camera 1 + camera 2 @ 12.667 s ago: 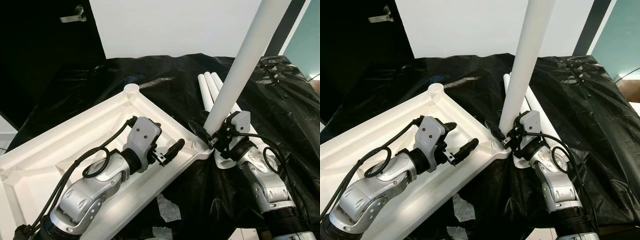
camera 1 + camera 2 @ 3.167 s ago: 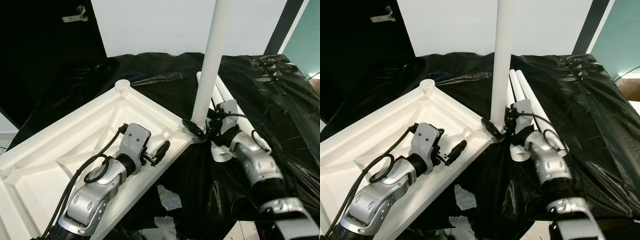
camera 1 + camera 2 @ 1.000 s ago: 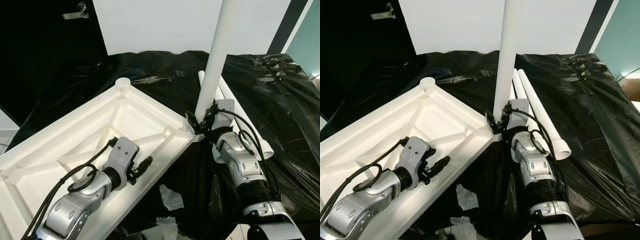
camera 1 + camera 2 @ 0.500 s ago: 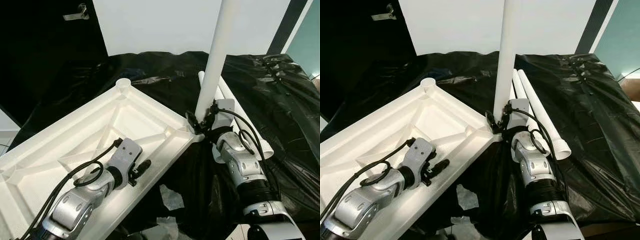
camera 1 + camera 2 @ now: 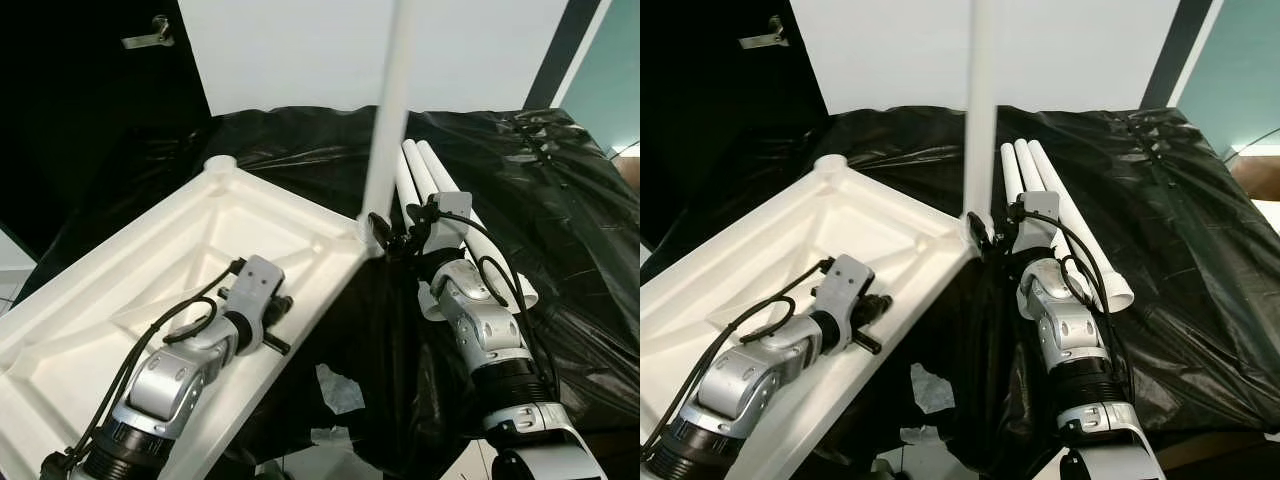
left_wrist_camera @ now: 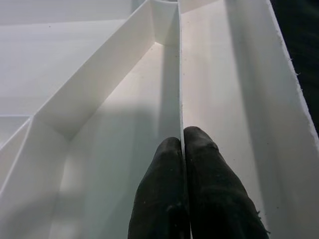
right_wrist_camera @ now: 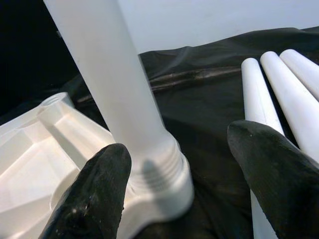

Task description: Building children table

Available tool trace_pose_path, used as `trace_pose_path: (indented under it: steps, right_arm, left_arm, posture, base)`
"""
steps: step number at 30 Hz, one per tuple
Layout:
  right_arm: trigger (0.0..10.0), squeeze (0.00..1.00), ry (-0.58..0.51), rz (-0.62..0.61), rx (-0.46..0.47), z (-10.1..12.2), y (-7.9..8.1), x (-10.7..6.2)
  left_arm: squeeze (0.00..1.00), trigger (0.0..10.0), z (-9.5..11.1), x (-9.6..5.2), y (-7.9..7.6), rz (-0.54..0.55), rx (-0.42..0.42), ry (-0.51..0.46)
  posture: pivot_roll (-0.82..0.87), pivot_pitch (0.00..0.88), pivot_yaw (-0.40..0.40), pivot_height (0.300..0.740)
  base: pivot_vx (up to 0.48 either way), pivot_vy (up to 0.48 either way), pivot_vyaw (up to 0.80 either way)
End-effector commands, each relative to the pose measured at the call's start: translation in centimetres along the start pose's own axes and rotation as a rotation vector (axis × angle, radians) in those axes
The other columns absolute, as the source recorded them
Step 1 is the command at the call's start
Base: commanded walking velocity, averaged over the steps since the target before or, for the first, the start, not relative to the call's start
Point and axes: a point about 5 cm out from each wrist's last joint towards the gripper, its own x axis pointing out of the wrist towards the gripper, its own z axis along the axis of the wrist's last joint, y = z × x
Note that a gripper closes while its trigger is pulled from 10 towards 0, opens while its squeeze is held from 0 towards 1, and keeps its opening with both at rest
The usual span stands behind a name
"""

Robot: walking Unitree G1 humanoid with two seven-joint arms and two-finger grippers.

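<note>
The white table top (image 5: 130,290) lies upside down on the left, ribs facing up. A white leg (image 5: 388,110) stands upright in its far right corner socket (image 7: 159,186). My right gripper (image 5: 388,238) is at the leg's base, open, its fingers (image 7: 89,199) spread wide on either side of the threaded foot. My left gripper (image 5: 275,325) rests on the table top near the front rim. In the left wrist view its fingers (image 6: 209,189) are shut on a thin rib (image 6: 179,74) of the table top. Three spare legs (image 5: 430,180) lie side by side behind the right arm.
A crumpled black plastic sheet (image 5: 550,200) covers the surface under everything. A dark door with a metal handle (image 5: 148,32) stands at back left, with a white wall panel (image 5: 290,50) beside it. White scraps (image 5: 340,388) lie below the table top's front edge.
The table top and its standing leg have swung left and away, and the leg stands straighter. My left gripper has turned across the rim. The right gripper stayed at the leg's base.
</note>
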Motion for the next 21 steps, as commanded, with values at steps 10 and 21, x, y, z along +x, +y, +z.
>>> trace_pose_path:
  steps: [10,21]
  right_arm:
    - [10.0,0.0,0.015,0.009,0.028,-0.4,0.4,-0.1]
    - [10.0,0.0,0.05,0.045,0.034,-1.1,0.9,-0.2]
  left_arm:
    - [0.0,3.7,2.7,2.4,1.7,0.34,-0.008,-0.081]
    - [0.0,10.0,4.7,1.6,-0.4,0.108,0.024,-0.178]
  posture:
    - [0.1,0.053,0.028,0.74]
    - [0.1,0.054,0.04,0.74]
  base:
    - [0.0,0.0,0.0]
    - [0.0,0.0,0.0]
